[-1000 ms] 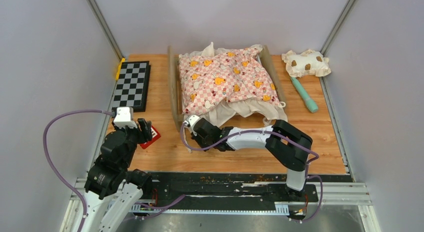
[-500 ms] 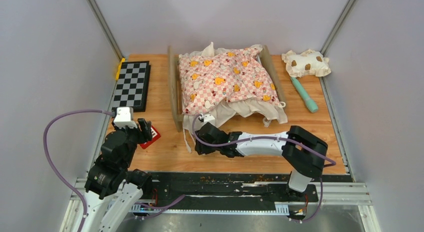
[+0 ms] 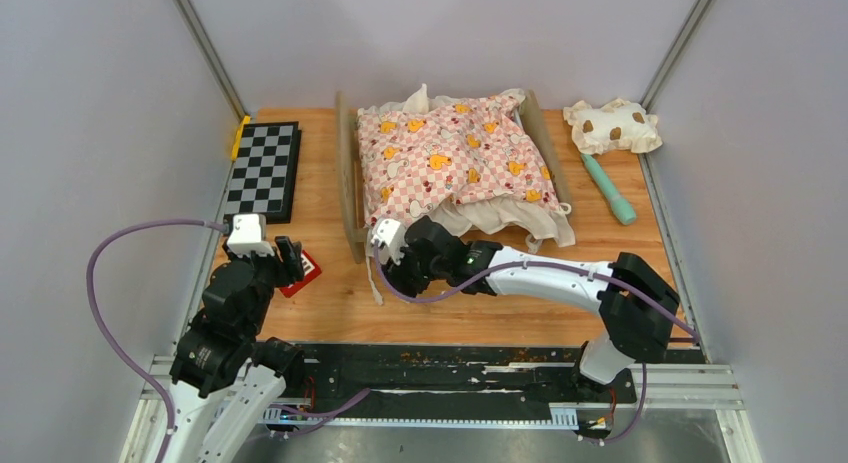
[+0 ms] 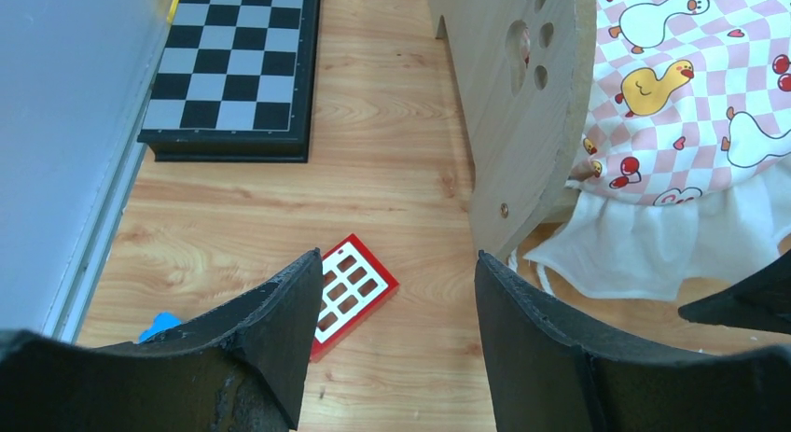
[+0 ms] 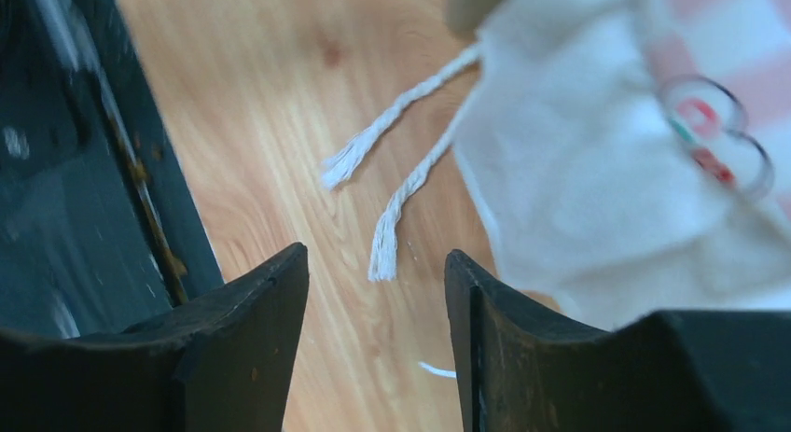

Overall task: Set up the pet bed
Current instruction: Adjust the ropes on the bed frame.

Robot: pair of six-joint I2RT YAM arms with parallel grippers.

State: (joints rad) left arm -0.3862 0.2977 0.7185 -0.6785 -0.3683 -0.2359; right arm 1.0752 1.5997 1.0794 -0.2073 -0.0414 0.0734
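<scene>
Top external view: the pet bed [image 3: 348, 183] stands at the middle back of the wooden table [image 3: 330, 313], with both arms bolted at the near edge.
Pet bed: its light-wood frame lies crosswise, and the rounded headboard with the paw-print cutout [image 4: 522, 124] is at the left end.
Cushion: a pink checkered cushion [image 3: 450, 158] printed with ducks covers the frame from end to end, and its white ruffle [image 5: 597, 171] spills over the near side onto the table.
Right arm: it stretches leftward along the near side of the bed, ending by the bed's near-left corner.
Right gripper [image 5: 373, 264]: released, fingers parted with nothing between them, over bare wood just beside the ruffle and two frayed white cords [image 5: 387, 161].
Left arm: it is folded up at the near-left corner, well apart from the bed.
Left gripper [image 4: 396, 264]: released, fingers spread and empty, above the table with a small red gridded tile [image 4: 347, 287] lying below and the headboard ahead to the right.
Left side: a black-and-white checkerboard [image 3: 263, 169] lies flat by the wall.
Back right: a cream brown-spotted pillow [image 3: 612, 125] sits in the corner, with a teal stick-shaped tool [image 3: 608, 188] just in front of it.
</scene>
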